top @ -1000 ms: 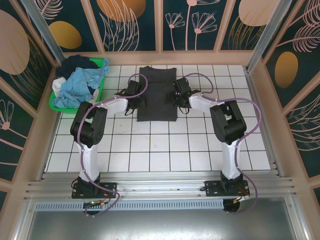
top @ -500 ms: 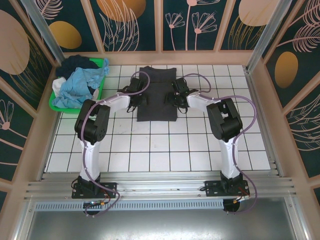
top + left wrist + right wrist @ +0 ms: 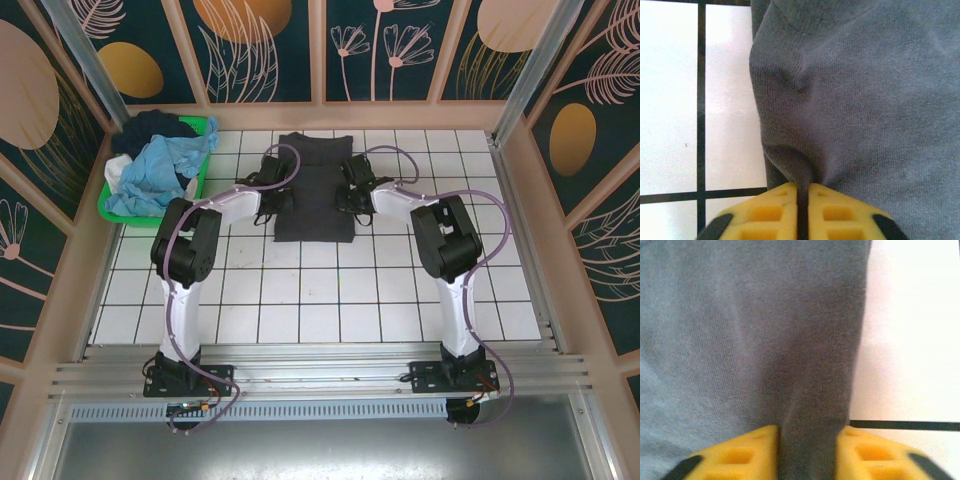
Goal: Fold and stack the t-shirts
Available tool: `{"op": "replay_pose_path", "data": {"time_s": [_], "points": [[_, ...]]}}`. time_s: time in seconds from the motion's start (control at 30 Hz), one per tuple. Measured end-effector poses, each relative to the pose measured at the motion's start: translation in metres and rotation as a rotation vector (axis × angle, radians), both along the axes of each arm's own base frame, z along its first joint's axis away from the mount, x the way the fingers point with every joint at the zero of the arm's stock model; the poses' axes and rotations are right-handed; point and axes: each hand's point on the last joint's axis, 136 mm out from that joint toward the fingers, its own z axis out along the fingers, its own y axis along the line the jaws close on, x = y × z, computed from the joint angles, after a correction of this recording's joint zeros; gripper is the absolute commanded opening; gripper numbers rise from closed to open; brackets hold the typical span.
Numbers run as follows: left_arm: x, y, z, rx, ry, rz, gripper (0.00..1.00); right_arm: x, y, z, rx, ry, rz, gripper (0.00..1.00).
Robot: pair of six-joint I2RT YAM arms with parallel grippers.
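Only the left claw is closed: left gripper (image 3: 803, 190) pinches the charcoal t-shirt (image 3: 313, 190) at its left edge, right gripper (image 3: 810, 432) is still open around the cloth at the right edge. Shirt lies flat on the tiled table (image 3: 300, 300), far half; next fold can start once both grip

1 charcoal-grey t-shirt (image 3: 314, 190); 1 green basket (image 3: 117, 214), far left, holding at least 3 crumpled shirts (image 3: 150, 170); 2 grippers: left gripper (image 3: 802, 192), right gripper (image 3: 807, 440).

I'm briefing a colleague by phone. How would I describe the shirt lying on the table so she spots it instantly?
On the white tiled table, look at the far middle, between the left tool and right tool: the charcoal-grey t-shirt lies there as a flat rectangle. The other shirts are heaped in the green basket at the far left.
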Motion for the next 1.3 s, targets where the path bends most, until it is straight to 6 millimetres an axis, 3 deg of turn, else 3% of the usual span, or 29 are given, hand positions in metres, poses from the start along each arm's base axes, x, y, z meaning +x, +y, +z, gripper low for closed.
{"op": "replay_pose_path", "data": {"time_s": [0.13, 0.37, 0.77, 0.97, 1.17, 1.3], "points": [[-0.005, 0.002, 0.015, -0.009, -0.02, 0.0, 0.03, -0.002, 0.001, 0.001, 0.01, -0.006, -0.001, 0.0], [-0.018, 0.005, 0.028, -0.025, -0.03, -0.008, 0.0, -0.012, -0.002, 0.014, 0.018, -0.021, 0.005, 0.0], [-0.053, 0.012, 0.031, -0.064, -0.01, -0.019, 0.0, -0.051, 0.001, 0.031, 0.056, -0.029, 0.044, 0.0], [-0.059, 0.011, 0.029, -0.091, -0.001, -0.017, 0.0, -0.062, -0.001, 0.035, 0.065, -0.032, 0.053, 0.0], [-0.076, 0.012, 0.029, -0.143, -0.006, -0.012, 0.12, -0.07, -0.001, 0.042, 0.096, -0.048, 0.067, 0.0], [-0.096, 0.014, 0.018, -0.18, 0.021, -0.003, 0.15, -0.084, 0.0, 0.028, 0.12, -0.015, 0.086, 0.0]]}}
